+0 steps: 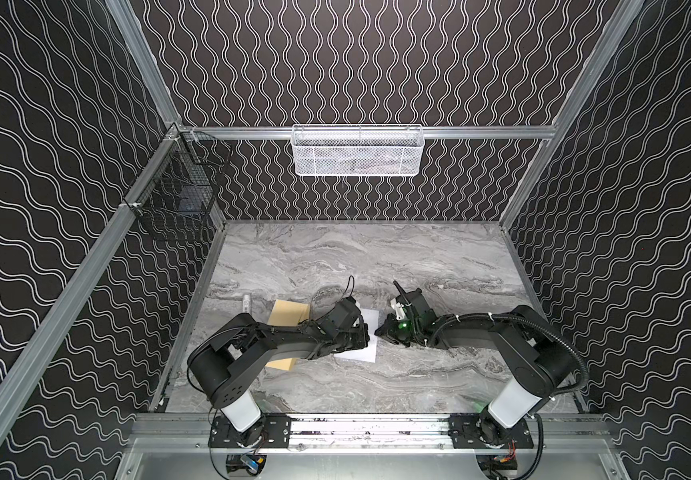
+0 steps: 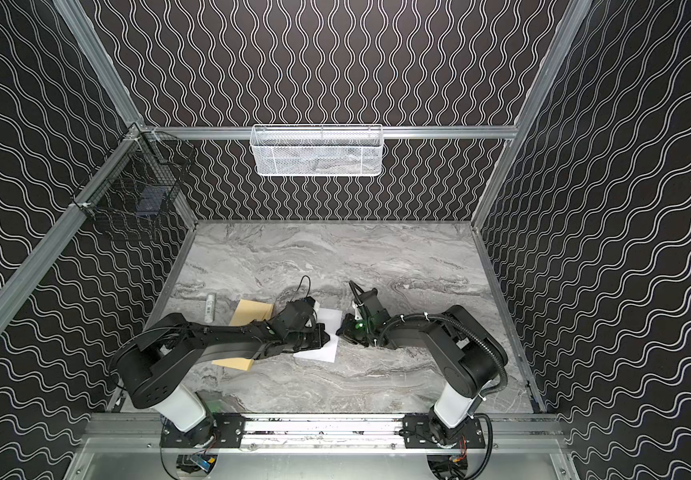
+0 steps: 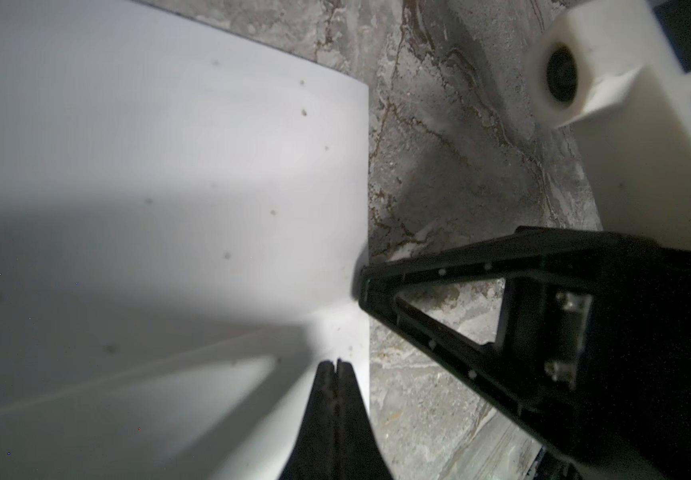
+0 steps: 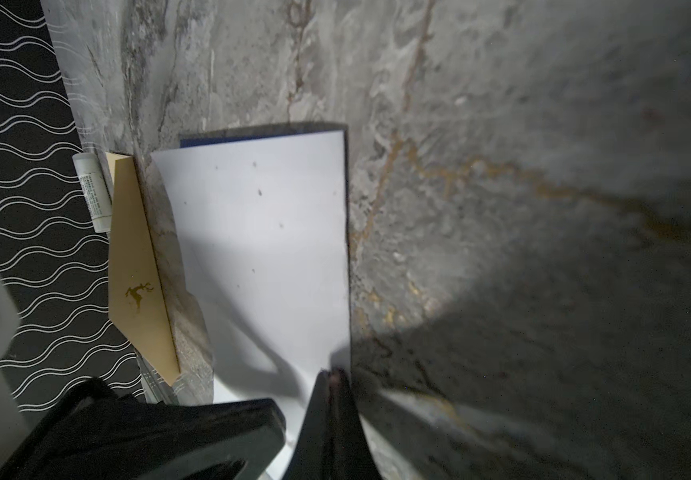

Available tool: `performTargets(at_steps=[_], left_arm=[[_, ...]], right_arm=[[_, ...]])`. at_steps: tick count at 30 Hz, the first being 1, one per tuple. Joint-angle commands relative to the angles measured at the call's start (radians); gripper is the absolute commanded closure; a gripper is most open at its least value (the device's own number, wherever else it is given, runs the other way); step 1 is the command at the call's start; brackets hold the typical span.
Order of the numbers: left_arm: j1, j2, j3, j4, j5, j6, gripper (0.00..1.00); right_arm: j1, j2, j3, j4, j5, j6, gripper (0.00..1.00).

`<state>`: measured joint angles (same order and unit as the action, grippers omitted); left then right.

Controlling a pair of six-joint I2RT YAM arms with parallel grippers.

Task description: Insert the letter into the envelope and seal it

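Note:
The letter [image 1: 367, 321] [image 2: 329, 318] lies white side up on the marble table [image 1: 377, 257]; a thin blue strip shows at its far end [image 4: 252, 139]. Left of it lies the tan envelope [image 1: 289, 313] [image 4: 135, 270], gold mark up, partly under my left arm. My left gripper [image 3: 337, 363] is shut, tips over the letter near its right edge. My right gripper [image 4: 334, 372] is shut too, its tip touching that same edge [image 3: 362, 286]. In both top views a small gap parts the two grippers' tips. No paper shows between either pair of jaws.
A small white tube [image 1: 246, 301] [image 4: 92, 191] lies left of the envelope by the left wall. A white mesh basket [image 1: 356, 151] hangs on the back rail, a black wire basket [image 1: 177, 187] on the left rail. Patterned walls close in three sides.

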<state>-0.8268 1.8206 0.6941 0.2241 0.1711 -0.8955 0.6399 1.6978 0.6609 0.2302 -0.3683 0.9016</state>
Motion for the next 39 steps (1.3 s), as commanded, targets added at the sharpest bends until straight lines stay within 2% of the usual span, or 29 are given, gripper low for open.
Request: performTargets(at_steps=[1,23,39], left_arm=[[0.0,0.011,0.0,0.064,-0.009,-0.023,0.99],[-0.017,0.069,-0.068,-0.031,-0.049,0.027,1.0],[-0.017,0.072,-0.124,-0.007,-0.045,0.039,1.0]], right_arm=[[0.007,0.001,-0.007,-0.097,0.019,0.013,1.0],[0.008,0.031,0.017,-0.091,0.026,0.038,1.0],[-0.01,0.068,0.062,-0.108,0.032,0.024,1.0]])
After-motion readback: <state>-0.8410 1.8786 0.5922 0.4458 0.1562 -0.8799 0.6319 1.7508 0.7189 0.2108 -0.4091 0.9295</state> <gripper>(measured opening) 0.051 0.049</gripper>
